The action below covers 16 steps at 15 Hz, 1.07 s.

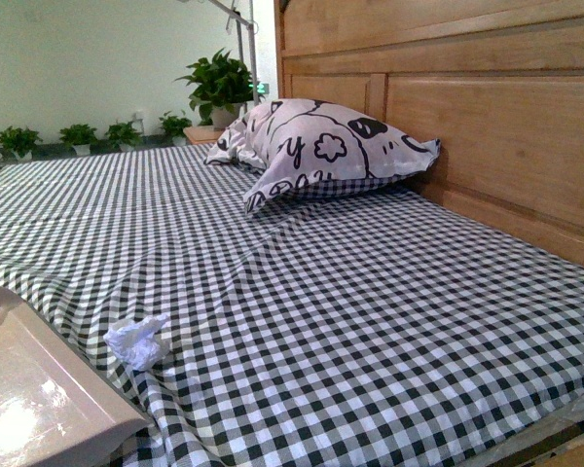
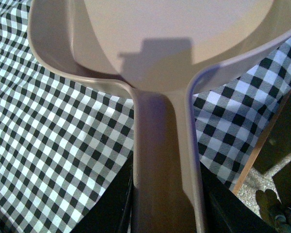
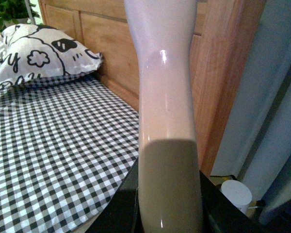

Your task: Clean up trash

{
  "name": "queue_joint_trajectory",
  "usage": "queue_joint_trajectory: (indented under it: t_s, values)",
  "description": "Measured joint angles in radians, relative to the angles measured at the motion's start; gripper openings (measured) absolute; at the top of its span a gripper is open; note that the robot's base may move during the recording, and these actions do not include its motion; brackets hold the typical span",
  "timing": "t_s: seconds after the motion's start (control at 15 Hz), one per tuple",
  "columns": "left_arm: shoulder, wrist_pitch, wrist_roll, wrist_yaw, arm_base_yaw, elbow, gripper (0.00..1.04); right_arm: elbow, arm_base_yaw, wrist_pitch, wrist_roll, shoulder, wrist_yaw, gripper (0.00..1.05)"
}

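The crumpled white paper wad lies on the black-and-white gingham sheet, just beside the lip of a smooth beige plastic dustpan. The left gripper clamps the dustpan's channelled stem. The right gripper clasps a glossy, pale, waisted tool handle. A plump printed pillow leans against the wooden headboard.

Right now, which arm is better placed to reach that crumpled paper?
Left, probably: its dustpan is just beside the paper wad, while the right arm's tool handle is over by the wooden headboard.
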Motion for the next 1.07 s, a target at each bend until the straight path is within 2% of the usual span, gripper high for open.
queue_joint_trajectory:
  t_s: [0.53,0.87,0.93,1.0,1.07]
  values:
    - [0.087,0.112,-0.002,-0.031,-0.01,-0.049,0.28,0.0,0.0,0.0,0.0,0.0,0.0,0.19]
    - [0.097,0.115,0.015,-0.053,-0.014,-0.07,0.28,0.0,0.0,0.0,0.0,0.0,0.0,0.19]
    - [0.097,0.115,0.015,-0.053,-0.014,-0.07,0.28,0.03,-0.003,-0.086,0.024,0.02,-0.044,0.19]
    - [0.097,0.115,0.016,-0.055,-0.014,-0.07,0.28,0.116,0.006,-0.269,0.046,0.094,-0.129,0.19]
    - [0.097,0.115,0.016,-0.055,-0.014,-0.07,0.28,0.183,0.036,-0.322,0.045,0.22,-0.214,0.19]
